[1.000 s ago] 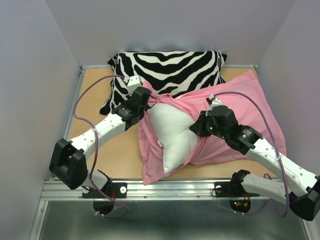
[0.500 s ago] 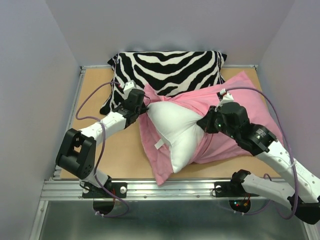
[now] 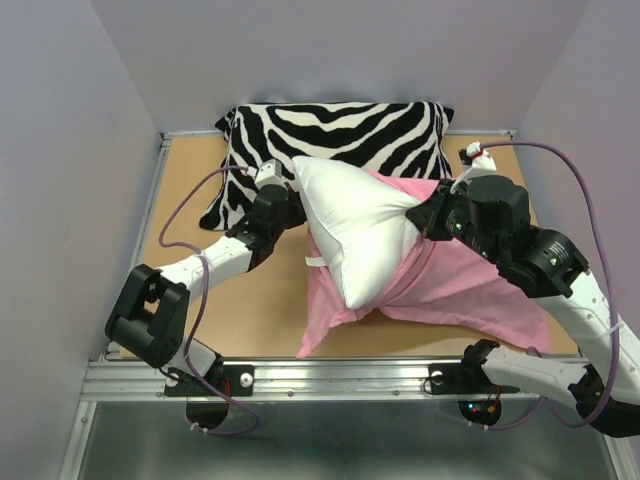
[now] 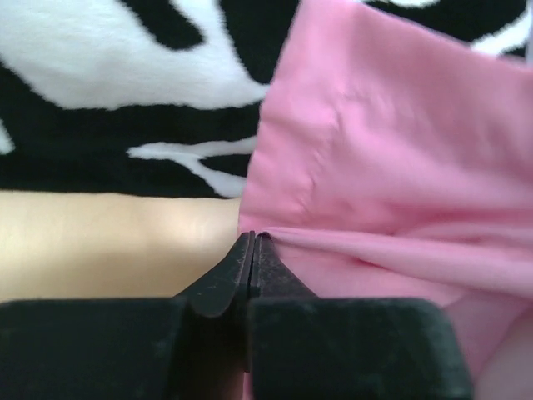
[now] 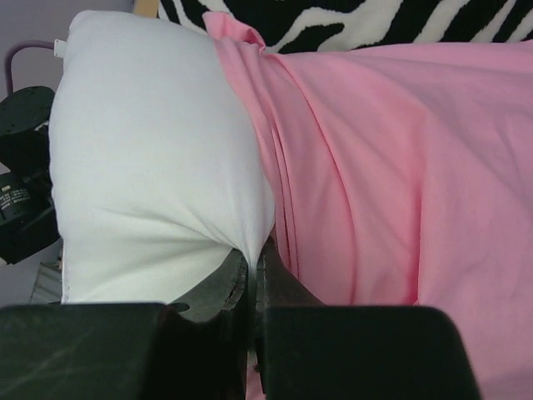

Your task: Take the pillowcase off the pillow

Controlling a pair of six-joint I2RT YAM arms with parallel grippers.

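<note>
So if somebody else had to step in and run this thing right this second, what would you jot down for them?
Left gripper: shut on an edge of the pillowcase, close to the zebra cushion.
Right gripper: shut on a pinch of the pillow cloth.
Where: the pillow is held up off the table by the right gripper, in front of the zebra cushion. It is mostly bare, and its near end sits between pink folds.
Done: most of the pillow is out.
Left: free that last end, probably by drawing the two grips apart, then lay the two pieces separately.
</note>
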